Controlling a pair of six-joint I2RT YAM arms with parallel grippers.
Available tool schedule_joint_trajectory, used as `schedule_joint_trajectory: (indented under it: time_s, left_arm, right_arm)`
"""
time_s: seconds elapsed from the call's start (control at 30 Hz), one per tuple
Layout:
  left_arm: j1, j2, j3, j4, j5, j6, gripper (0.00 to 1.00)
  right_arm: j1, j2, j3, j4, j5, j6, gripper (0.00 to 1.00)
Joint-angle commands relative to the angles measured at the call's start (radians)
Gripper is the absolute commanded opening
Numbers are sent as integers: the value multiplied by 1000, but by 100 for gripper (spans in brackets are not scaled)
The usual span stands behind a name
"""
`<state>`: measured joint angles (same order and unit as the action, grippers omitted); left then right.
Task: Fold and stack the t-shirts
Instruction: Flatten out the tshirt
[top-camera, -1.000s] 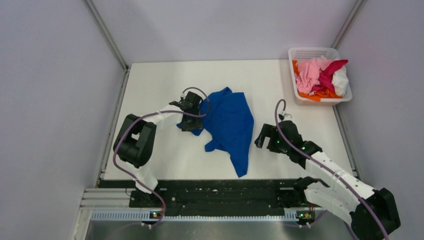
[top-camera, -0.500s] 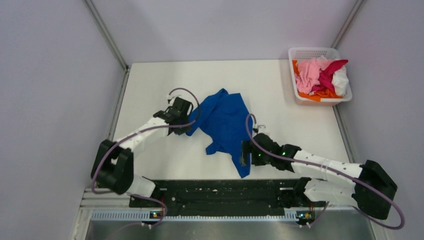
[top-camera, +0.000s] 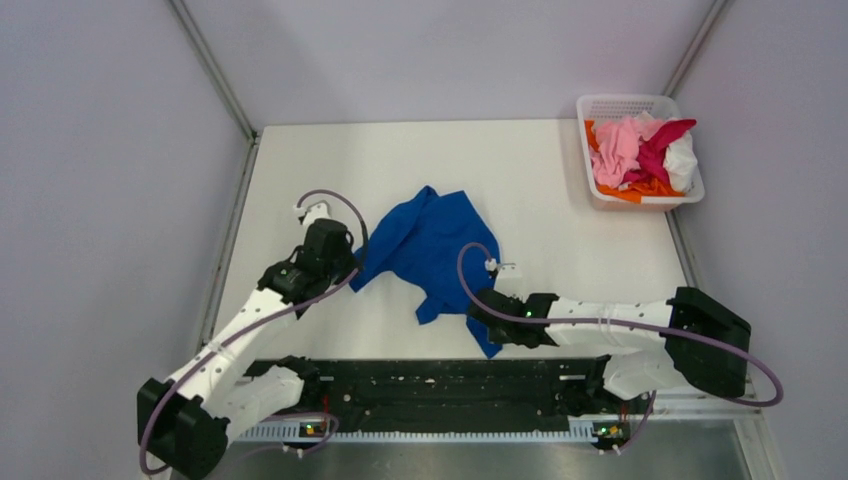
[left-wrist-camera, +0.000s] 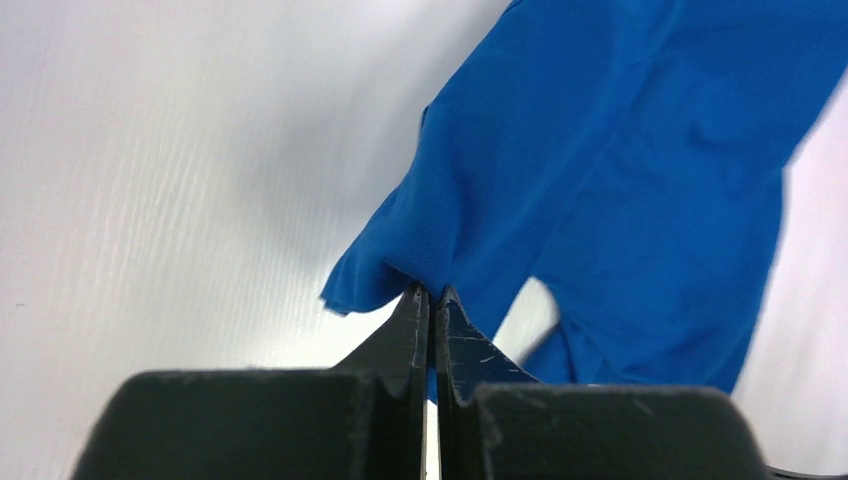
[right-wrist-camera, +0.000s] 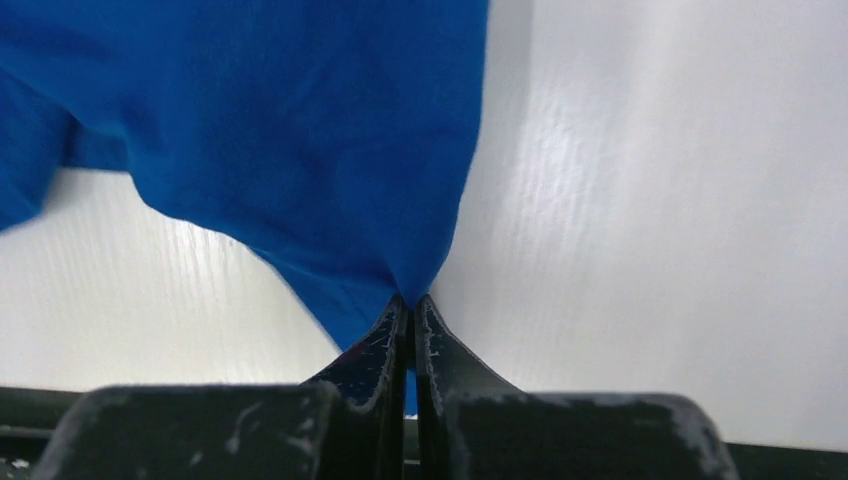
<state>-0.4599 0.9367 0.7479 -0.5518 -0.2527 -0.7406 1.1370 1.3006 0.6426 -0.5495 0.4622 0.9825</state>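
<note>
**Top external view.** A blue t-shirt (top-camera: 430, 245) lies crumpled on the white table (top-camera: 300, 170), near the middle and partly drawn toward the near edge. The left claw (top-camera: 350, 275) meets the blue t-shirt at its left corner. The right claw (top-camera: 480, 318) meets it at its near-right edge, just above the narrow tail of cloth that points toward the arm bases. Far to the right of the blue t-shirt, well apart from it at the table's back corner, stands a white mesh basket (top-camera: 598, 105). It holds the other t-shirts (top-camera: 640, 150) in a heap of light pink, magenta, white and orange.

**Left wrist view.** The left claw (left-wrist-camera: 432, 300) has its two dark fingers pressed together, clamped on a small fold at the corner of the blue t-shirt (left-wrist-camera: 620, 160). From that pinch the cloth rises and spreads up and to the right. Bare table (left-wrist-camera: 180, 150) shows to the left of the blue t-shirt.

**Right wrist view.** The right claw (right-wrist-camera: 410, 305) is likewise drawn together, clamped on the edge of the blue t-shirt (right-wrist-camera: 280, 110). The cloth fans up and to the left from the fingertips. Bare table (right-wrist-camera: 680, 200) lies to the right of the blue t-shirt and below its left part.
</note>
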Motion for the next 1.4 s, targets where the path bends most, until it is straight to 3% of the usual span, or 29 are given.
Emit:
schedule_joint_trajectory:
  time_s: [0.0,0.1,0.23,0.43,0.57,0.77,0.97,1.17,1.37]
  left_arm:
    - [-1,-118,113,77,-17,-26,0]
    - [-1,-166,216,136,-31,-18,0]
    - [-1,-194,401,148,-61,27,0]
    - [-2,-214,632,177,-114,94,0]
    - [-1,-212,755,227,-128,136,0]
    - [-1,-203,907,238,-12,177,0]
    - [-2,-204,967,248,-5,207,0]
    - [-1,-200,1015,224,-7,247,0]
    - [0,-210,928,260,-109,285,0]
  right_arm:
    - [9,-147,179,-191,313,-24,0]
    - [8,-228,300,-203,433,-170,0]
    - [9,-313,478,-196,466,-370,0]
    - [9,-381,781,-132,253,-690,0]
    - [8,-387,980,-118,80,-797,0]
    - [8,-350,1187,-156,-175,-809,0]
    - [9,-331,1257,-119,-216,-783,0]
    - [8,-286,1331,-176,-182,-775,0]
    - [8,-330,1233,-182,-81,-756,0]
